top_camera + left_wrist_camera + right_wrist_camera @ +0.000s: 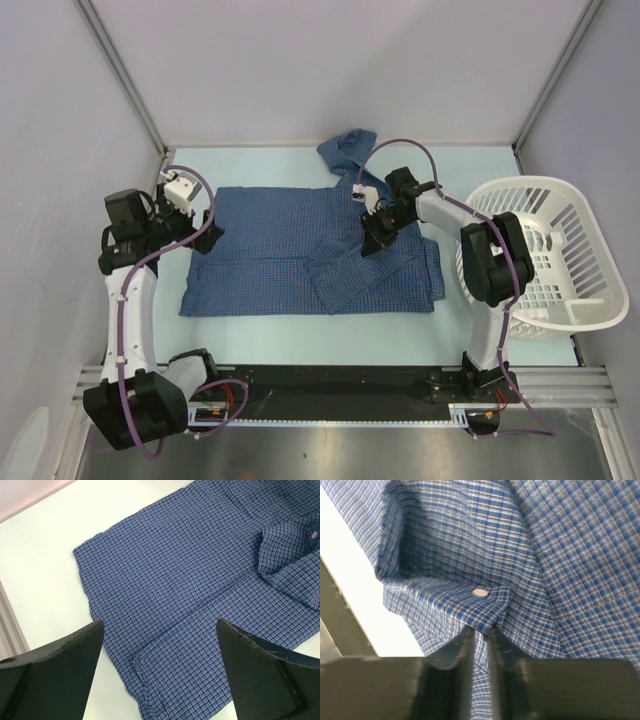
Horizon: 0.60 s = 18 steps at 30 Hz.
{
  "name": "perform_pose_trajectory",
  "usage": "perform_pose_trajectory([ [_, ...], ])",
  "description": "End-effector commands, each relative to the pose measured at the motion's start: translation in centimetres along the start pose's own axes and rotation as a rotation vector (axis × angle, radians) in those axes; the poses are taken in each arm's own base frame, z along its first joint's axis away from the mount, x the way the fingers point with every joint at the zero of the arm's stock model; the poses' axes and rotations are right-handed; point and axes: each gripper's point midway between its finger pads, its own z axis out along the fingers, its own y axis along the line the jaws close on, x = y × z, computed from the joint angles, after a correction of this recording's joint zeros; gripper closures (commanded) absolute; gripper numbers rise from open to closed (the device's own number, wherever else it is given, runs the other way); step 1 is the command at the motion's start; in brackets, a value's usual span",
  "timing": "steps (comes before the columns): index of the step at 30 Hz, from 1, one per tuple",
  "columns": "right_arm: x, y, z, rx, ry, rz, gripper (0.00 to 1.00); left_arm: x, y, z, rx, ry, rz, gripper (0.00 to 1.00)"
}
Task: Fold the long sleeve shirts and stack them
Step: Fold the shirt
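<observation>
Though partly hidden inside the right claw point(480, 634), shirt point(270, 250) fold; button point(480, 592) just beside

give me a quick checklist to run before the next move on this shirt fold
1. Right end effector gripping the blue checked shirt: ok, its fingers pinch a fold just below a white button.
2. Number of cloth layers in that pinch: cannot tell.
3. Left end effector free: ok, open over the shirt's left part, holding nothing.
4. Shirt body flat on the table: ok.
5. Whole shirt smoothed: not ok, bunched cloth sits at the far edge.
6. Laundry basket out of the way: ok, apart to the right.
</observation>
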Motion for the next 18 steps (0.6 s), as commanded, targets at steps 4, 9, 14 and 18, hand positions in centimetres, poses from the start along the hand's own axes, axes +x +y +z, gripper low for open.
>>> perform_pose_trajectory([
  [4,-5.5,0.5,-7.1,0.071,-0.138,-0.128,1.00,-1.0,0.0,-0.5,-0.014,-0.021,0.036,0.01],
  [9,-10.6,-2.9,-14.3,0.365,-0.134,-0.336,1.00,-0.4,0.1,-0.1,-0.006,0.004,-0.003,0.02],
  [14,-15.2,-8.1,-19.7,0.735,-0.072,-0.550,1.00,0.4,0.3,0.3,-0.014,0.025,-0.038,0.02],
  [18,-19.4,-10.8,-22.8,0.973,-0.109,-0.638,1.00,0.9,0.6,0.4,-0.034,0.028,-0.051,0.02],
])
